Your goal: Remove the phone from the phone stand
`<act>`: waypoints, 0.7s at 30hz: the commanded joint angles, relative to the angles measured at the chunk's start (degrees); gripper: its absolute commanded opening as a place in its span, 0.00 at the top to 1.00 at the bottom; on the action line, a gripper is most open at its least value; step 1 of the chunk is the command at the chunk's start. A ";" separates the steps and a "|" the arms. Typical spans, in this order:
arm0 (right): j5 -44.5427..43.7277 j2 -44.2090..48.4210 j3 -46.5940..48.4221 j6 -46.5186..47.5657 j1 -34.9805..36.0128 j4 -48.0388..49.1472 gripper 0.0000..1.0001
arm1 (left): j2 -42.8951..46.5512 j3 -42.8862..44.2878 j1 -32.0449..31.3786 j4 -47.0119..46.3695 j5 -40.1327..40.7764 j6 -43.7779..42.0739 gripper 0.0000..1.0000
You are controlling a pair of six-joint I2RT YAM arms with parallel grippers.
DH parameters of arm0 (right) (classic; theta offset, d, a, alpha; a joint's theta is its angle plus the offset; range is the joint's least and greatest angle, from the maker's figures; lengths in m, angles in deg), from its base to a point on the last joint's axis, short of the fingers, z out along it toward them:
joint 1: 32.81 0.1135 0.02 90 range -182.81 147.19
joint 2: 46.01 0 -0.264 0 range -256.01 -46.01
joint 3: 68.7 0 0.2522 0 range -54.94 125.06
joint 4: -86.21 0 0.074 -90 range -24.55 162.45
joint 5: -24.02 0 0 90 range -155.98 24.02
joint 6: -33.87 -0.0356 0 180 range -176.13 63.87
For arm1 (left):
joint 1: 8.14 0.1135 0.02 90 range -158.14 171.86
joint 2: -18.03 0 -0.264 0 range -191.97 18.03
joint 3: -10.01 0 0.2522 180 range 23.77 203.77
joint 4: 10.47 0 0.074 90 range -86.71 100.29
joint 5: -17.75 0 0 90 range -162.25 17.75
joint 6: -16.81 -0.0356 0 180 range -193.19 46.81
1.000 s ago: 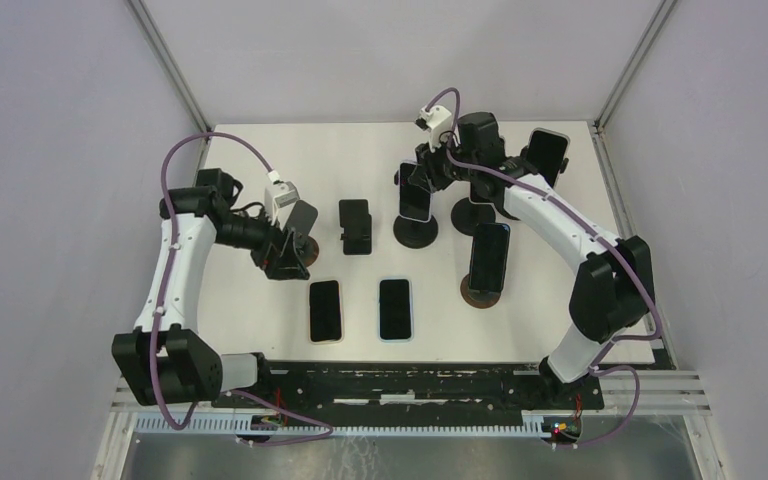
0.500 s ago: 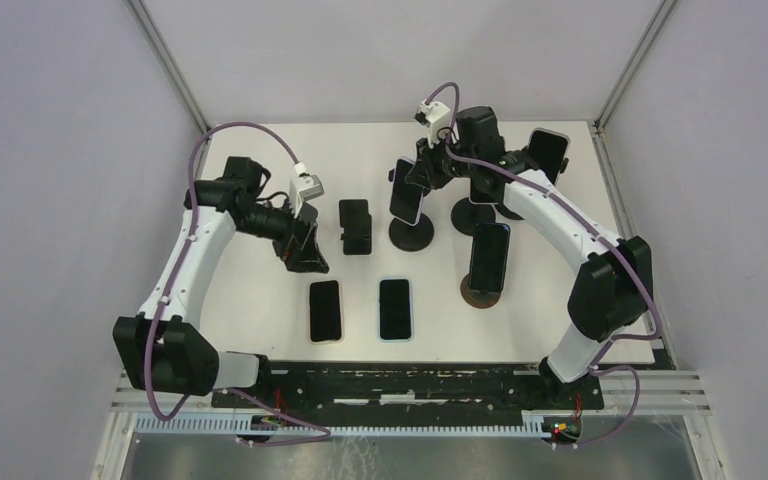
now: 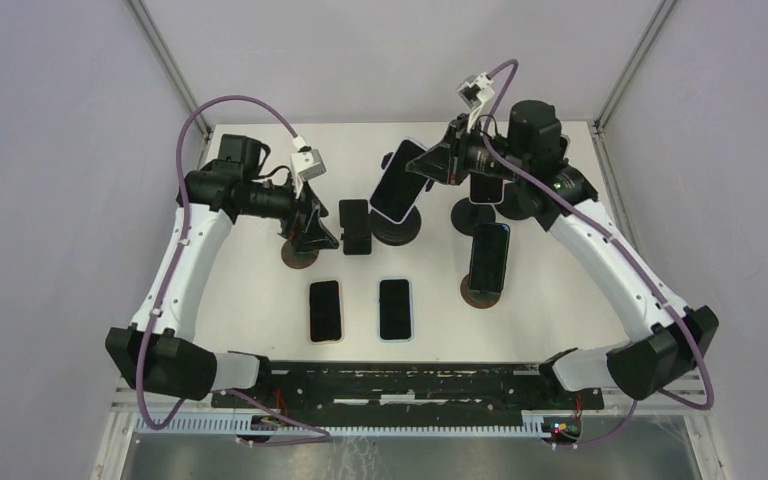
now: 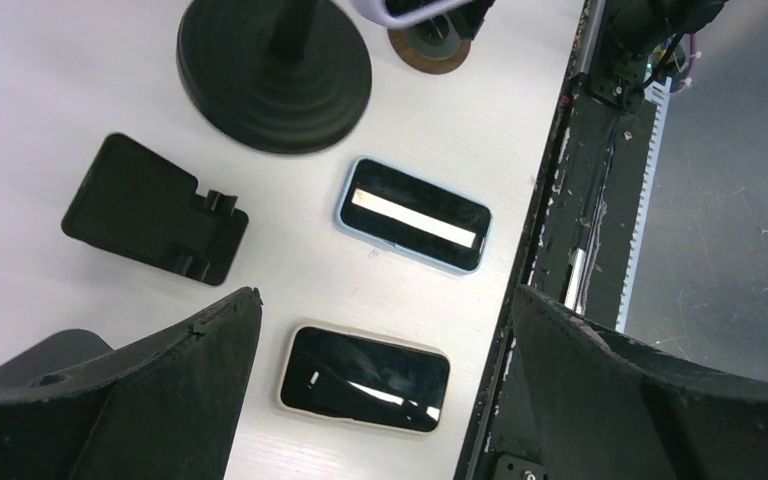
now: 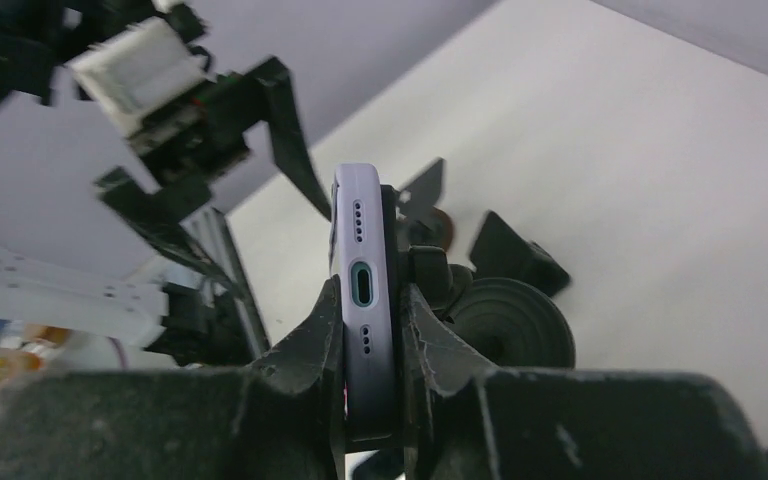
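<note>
My right gripper (image 3: pixel 438 165) is shut on a lavender phone (image 3: pixel 397 190), holding it tilted over the black round phone stand (image 3: pixel 397 233). In the right wrist view the phone's bottom edge (image 5: pixel 363 290) is clamped between both fingers (image 5: pixel 305 350). The stand's head sits close behind the phone's back, above the stand's base (image 5: pixel 512 322); I cannot tell if they touch. My left gripper (image 3: pixel 315 232) is open and empty, well above the table beside a small brown-based stand (image 3: pixel 298 257). In the left wrist view the left gripper (image 4: pixel 385 300) has its jaws spread wide.
Two phones lie flat near the front, beige-cased (image 3: pixel 325 310) (image 4: pixel 365 377) and blue-cased (image 3: pixel 395 308) (image 4: pixel 415 215). A black folding stand (image 3: pixel 356 226) (image 4: pixel 155 222) sits between the arms. Another phone (image 3: pixel 488 258) stands on a brown-based stand. A black stand (image 3: pixel 473 212) holding a phone is behind it.
My right gripper has pulled the lavender phone up and tilted it to the right over its stand. My left arm has swung back and right, its gripper staying open.
</note>
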 commanded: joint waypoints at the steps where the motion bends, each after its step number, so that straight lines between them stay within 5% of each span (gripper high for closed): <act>1: 11.24 5.97 -5.76 -19.21 0.47 25.38 1.00 | 4.66 -0.59 -1.25 -5.96 -3.83 3.60 0.00; 21: 9.53 1.07 -7.05 -40.05 13.96 49.71 1.00 | 12.48 -8.25 -3.86 -13.12 -9.52 5.88 0.00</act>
